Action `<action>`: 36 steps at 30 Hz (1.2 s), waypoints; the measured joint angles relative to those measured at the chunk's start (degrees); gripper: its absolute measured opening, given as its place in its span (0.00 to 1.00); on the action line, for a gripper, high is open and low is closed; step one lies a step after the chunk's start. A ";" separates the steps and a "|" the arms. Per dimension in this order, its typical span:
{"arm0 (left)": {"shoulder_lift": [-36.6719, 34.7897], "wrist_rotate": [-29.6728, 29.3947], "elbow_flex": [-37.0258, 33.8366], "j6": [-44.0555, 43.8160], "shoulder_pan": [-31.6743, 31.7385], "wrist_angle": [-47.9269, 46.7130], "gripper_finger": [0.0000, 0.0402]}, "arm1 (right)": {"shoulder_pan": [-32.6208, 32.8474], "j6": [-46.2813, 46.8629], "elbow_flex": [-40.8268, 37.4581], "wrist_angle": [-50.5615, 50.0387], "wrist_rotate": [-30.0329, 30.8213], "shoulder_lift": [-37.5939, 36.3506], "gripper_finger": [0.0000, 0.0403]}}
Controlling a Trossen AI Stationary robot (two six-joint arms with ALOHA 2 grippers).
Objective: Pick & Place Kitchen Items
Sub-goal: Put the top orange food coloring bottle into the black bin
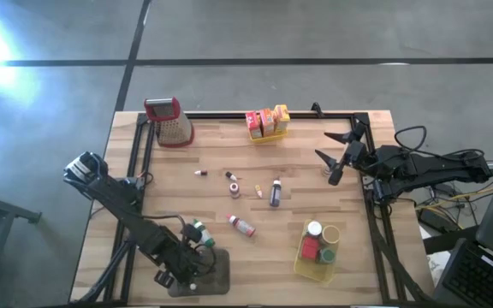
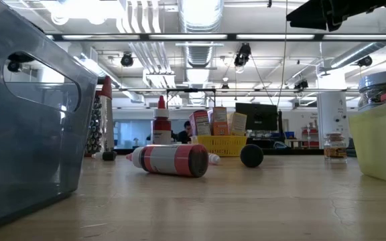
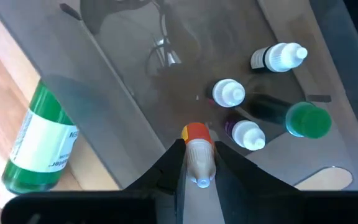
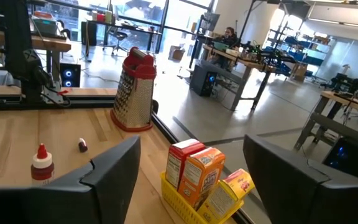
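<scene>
Currently left gripper (image 3: 199, 163) has its jaws clamped on a small white-capped orange bottle (image 3: 197, 155) over the grey tray (image 1: 219, 272) at lower left of the high view, so I'd lower it into bare tray floor beside the white-capped bottles (image 3: 229, 93) and let go gently to avoid knocking them. Right gripper (image 1: 339, 152) waits with jaws open at upper right; loose bottles (image 1: 241, 225) lie mid-frame on the wooden table (image 1: 221, 152), open lab with desks behind

Red-handled grater (image 1: 172, 121); yellow basket (image 1: 317, 261); green bottle (image 3: 40, 138); red-and-white striped bottle (image 2: 171, 160); pincer-held bottle (image 3: 198, 155) white-capped, orange and yellow body.
</scene>
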 joint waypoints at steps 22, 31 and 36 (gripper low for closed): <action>0.00 0.70 -2.72 0.08 0.01 1.70 0.17 | 0.00 -0.02 0.00 0.00 0.00 0.00 0.88; 0.00 0.90 -2.94 -1.65 0.01 1.94 0.17 | 0.00 -0.01 0.00 0.00 0.00 0.04 0.88; 0.00 0.90 -3.03 -1.79 0.01 2.08 0.17 | -0.01 0.00 -0.01 0.00 0.00 0.03 0.84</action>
